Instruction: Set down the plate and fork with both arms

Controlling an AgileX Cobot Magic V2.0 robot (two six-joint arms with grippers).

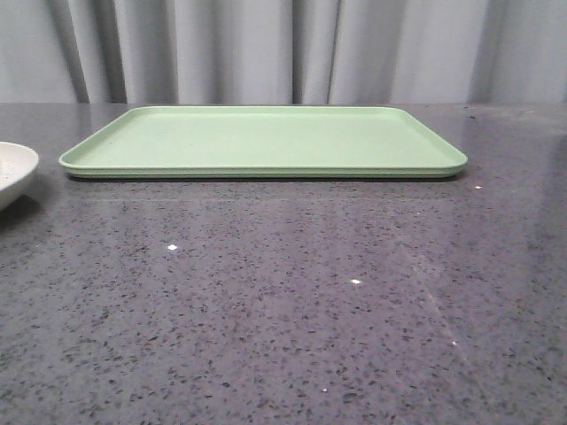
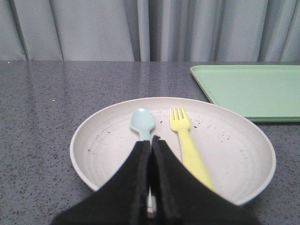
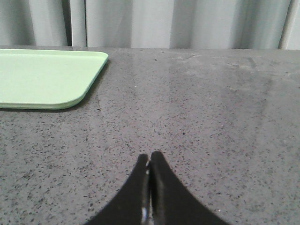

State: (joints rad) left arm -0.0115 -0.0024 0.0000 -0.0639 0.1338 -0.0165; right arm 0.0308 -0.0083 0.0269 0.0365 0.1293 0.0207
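The off-white speckled plate (image 2: 225, 140) rests on the grey table, and only its edge shows at the far left of the front view as the plate (image 1: 12, 173). Inside it lie the yellow fork (image 2: 187, 145) and a pale blue spoon (image 2: 142, 123), side by side. My left gripper (image 2: 151, 139) is shut and hovers over the plate, its tips above the spoon's handle, which they hide; the fork lies just beside them. My right gripper (image 3: 149, 154) is shut with nothing in it, over bare table. Neither gripper shows in the front view.
A flat light-green tray (image 1: 266, 142) lies at the middle back of the table, to the right of the plate; it shows as the tray (image 2: 253, 89) and the tray (image 3: 42, 77) in the wrist views. A grey curtain hangs behind the table.
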